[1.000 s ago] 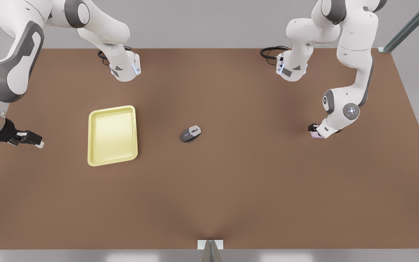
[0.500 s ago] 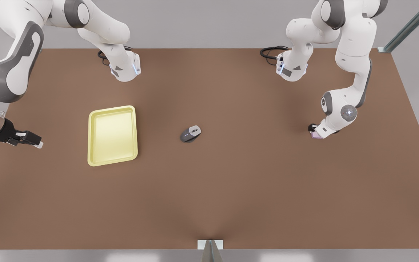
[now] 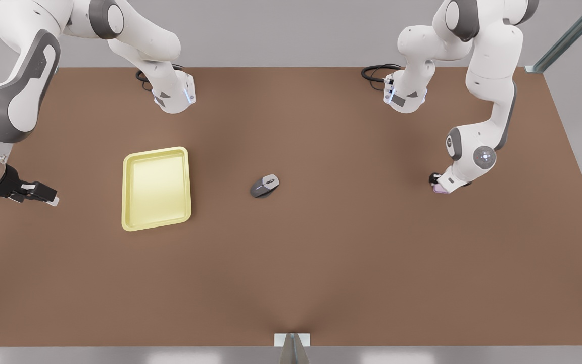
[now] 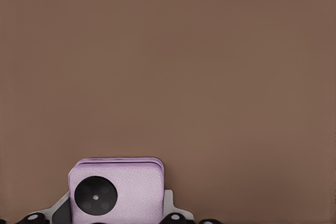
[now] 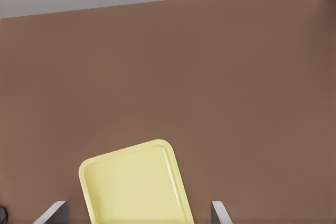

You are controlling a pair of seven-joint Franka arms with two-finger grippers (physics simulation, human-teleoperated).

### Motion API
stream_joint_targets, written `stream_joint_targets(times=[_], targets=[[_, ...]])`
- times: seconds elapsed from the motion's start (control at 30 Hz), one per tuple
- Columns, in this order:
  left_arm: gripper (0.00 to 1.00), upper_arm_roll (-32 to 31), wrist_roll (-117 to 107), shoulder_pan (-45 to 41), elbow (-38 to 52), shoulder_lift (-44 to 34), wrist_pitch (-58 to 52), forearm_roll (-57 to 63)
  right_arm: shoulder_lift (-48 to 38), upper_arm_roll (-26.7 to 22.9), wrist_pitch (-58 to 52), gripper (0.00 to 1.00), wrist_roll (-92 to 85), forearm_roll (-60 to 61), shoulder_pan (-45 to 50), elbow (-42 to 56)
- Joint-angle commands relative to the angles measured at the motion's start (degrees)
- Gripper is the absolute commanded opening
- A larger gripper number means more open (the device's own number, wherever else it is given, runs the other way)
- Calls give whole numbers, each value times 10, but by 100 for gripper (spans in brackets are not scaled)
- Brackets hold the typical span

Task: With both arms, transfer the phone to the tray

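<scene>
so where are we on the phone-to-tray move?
Early. Nothing delivered: the tray holds nothing. In hand: left end effector is down at the phone, which sits between its fingers. Right end effector waits beside the tray, open. Left: lift, carry, place.

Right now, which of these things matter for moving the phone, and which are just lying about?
In the job:
- phone, at the left gripper
- tray
- right gripper, waiting beside the tray, jaws apart

Lying about:
- grey mouse, mid-table

White jointed arms (image 3: 493, 55), grey caps, black cables.
</scene>
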Motion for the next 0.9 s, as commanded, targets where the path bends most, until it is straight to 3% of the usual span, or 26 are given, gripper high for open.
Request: stream_joint_targets(times=[0.0,0.1,0.23,0.27,0.47,0.63,0.87], targets=[[80,0,5,0,4,-3,-5,-1,-1,0,0,100,0,0,0,0],[80,-17,-26,-8,39,-8,-44,-2,-1,0,0,100,0,0,-2,0],[80,-148,-188,-17,150,-2,-148,-18,-1,0,0,100,1,1,-1,0],[80,-150,-243,-60,182,8,-172,-18,-1,0,1,100,1,0,-1,0],[80,-151,-542,-263,499,160,-356,-51,-1,0,0,100,1,0,0,1],[80,-151,-717,-381,730,301,-386,-82,-1,0,1,100,1,0,1,0],[80,-143,-720,-399,762,383,-327,-65,-1,0,1,100,1,0,0,0]])
